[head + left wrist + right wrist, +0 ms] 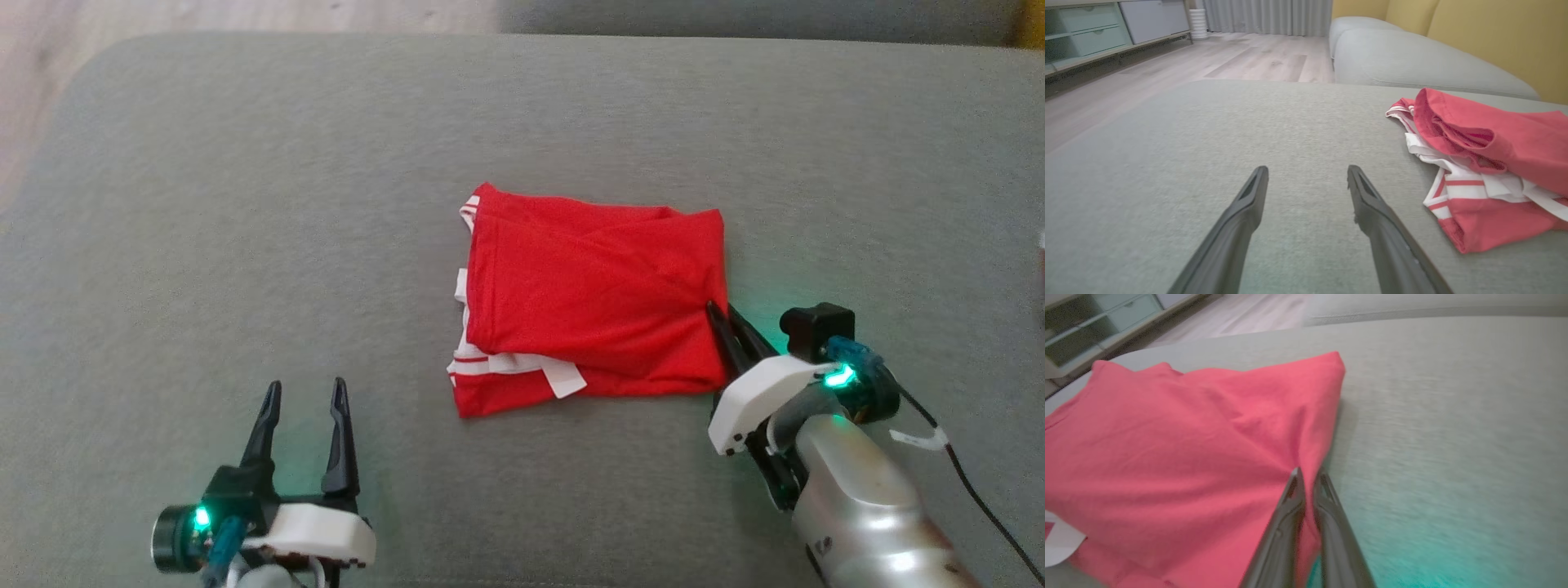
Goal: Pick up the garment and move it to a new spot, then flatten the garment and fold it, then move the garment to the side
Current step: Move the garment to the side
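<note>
On my head view the garment [596, 302], a red piece with white striped trim, lies folded into a rough rectangle at the centre of the frame on the grey cushion [245, 204]. Its white edges and a loose white flap show along its left and lower-left side. The right gripper [720, 310] comes in from the lower right, with its dark fingers at the garment's right edge, about halfway down that edge. In the right wrist view I see the right gripper [1309, 475] with its jaws drawn together on a ridge of the red cloth, and a sliver of fabric shows between the two fingers [1290, 522]. Green light from the wrist tints the cushion at the bottom right of that frame. The left gripper [306, 388] sits at the lower left of the head view, well apart from the garment, over bare cushion. Its jaws stand wide apart with nothing between them. In the left wrist view the left gripper [1307, 171] points across the cushion, and the garment [1494, 171] lies at the right of the frame with its trim facing the camera. A wooden floor [1241, 57] fills the upper left there.
</note>
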